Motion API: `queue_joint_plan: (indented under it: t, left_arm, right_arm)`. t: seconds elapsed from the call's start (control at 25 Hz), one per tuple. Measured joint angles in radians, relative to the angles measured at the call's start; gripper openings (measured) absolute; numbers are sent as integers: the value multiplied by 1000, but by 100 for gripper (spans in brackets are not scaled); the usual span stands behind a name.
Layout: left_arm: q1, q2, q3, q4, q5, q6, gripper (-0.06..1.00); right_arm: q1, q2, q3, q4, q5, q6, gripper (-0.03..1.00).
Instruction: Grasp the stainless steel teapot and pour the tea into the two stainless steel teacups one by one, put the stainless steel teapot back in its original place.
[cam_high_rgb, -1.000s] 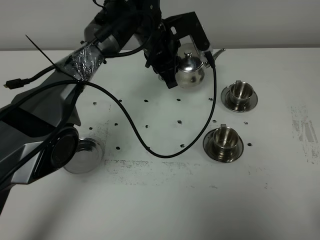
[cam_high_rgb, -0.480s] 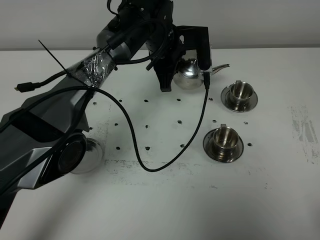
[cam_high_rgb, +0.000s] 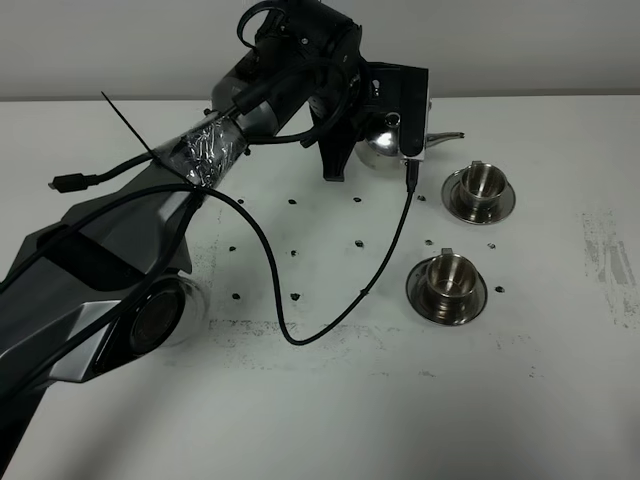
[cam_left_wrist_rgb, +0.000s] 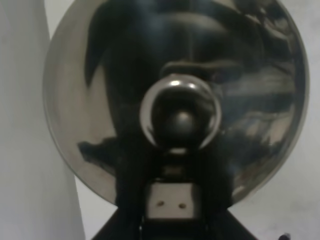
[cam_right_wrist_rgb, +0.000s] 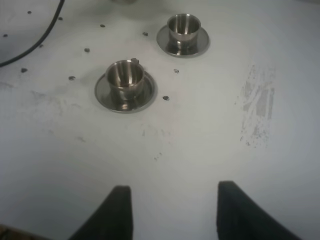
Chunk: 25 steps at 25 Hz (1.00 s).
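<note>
While I watch from the high camera, the white table (cam_high_rgb: 520, 380) fills most of the view. The left arm (cam_high_rgb: 210, 150) stretches across it towards the far edge, with a black cable (cam_high_rgb: 270, 270) looping down from its wrist.

The left gripper (cam_high_rgb: 345, 150) sits against the handle side of the stainless steel teapot (cam_high_rgb: 383, 145). The pot is at the back of the table, near the middle, and its thin spout (cam_high_rgb: 445, 135) points towards the right. From up here the wrist hardware hides most of the pot. I cannot tell whether the fingers are clamped on the handle, or whether the base touches the table.

The left wrist camera shows what the high one cannot. The domed lid (cam_left_wrist_rgb: 250, 100) fills the picture, with its round knob (cam_left_wrist_rgb: 180, 117) at the centre, and the dark fingers show at the bottom.

The two stainless steel teacups are on the right, each on its own saucer and well apart from the pot. The far cup (cam_high_rgb: 481, 182) is just in front of the spout tip and to its right, and the near cup (cam_high_rgb: 446, 277) is closer to me.

Only the right wrist camera shows the right gripper (cam_right_wrist_rgb: 170, 210). Its two dark fingers are partly open with nothing between them, above bare table, with the near cup (cam_right_wrist_rgb: 125, 77) and the far cup (cam_right_wrist_rgb: 183, 26) beyond it. Both cups look grey steel inside.

Dark specks (cam_high_rgb: 358, 243) dot the table between the pot and the cups.
</note>
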Motion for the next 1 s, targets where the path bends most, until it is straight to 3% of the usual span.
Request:
queue_joint_plan:
  t: [1.0]
  left_arm:
    - [-74,41,7,207,-149,35,19]
  right_arm:
    - [0,0,0,-2,-1,0,39]
